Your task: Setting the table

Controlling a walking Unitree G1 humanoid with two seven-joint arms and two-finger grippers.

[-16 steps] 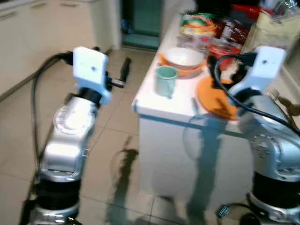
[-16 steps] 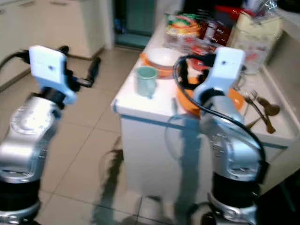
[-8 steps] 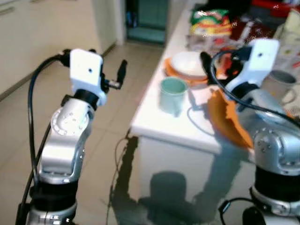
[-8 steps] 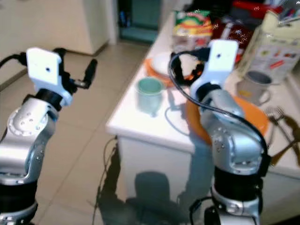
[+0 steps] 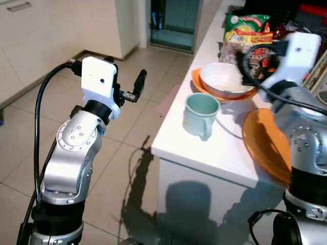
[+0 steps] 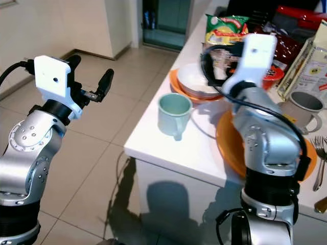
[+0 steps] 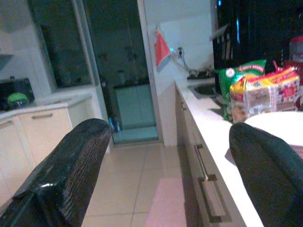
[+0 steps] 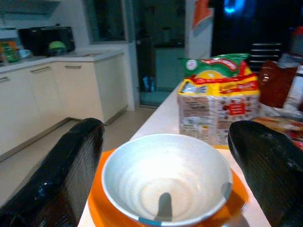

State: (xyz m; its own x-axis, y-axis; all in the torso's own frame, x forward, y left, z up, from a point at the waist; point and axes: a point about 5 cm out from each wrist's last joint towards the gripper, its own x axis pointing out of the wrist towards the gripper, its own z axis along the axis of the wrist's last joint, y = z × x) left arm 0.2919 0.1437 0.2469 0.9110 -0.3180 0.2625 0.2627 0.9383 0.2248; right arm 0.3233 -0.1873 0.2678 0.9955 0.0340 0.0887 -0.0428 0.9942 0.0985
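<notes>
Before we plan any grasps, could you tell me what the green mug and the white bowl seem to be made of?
Green mug: probably glazed ceramic; thick wall, smooth matte pale-green surface. White bowl: likely glazed ceramic or melamine; glossy inside with soft highlights and faint rings.

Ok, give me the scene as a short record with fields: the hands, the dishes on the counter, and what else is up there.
left hand: open, held over the floor, apart from the counter
right hand: open, facing the white bowl, not touching it
white bowl: empty, sits on a small orange plate
green mug: upright near the counter edge, handle toward the robot
large orange plate: partly behind the right arm
grey mug: upright, beyond the large plate
forks: lying at the far right
food packets: at the back
</notes>
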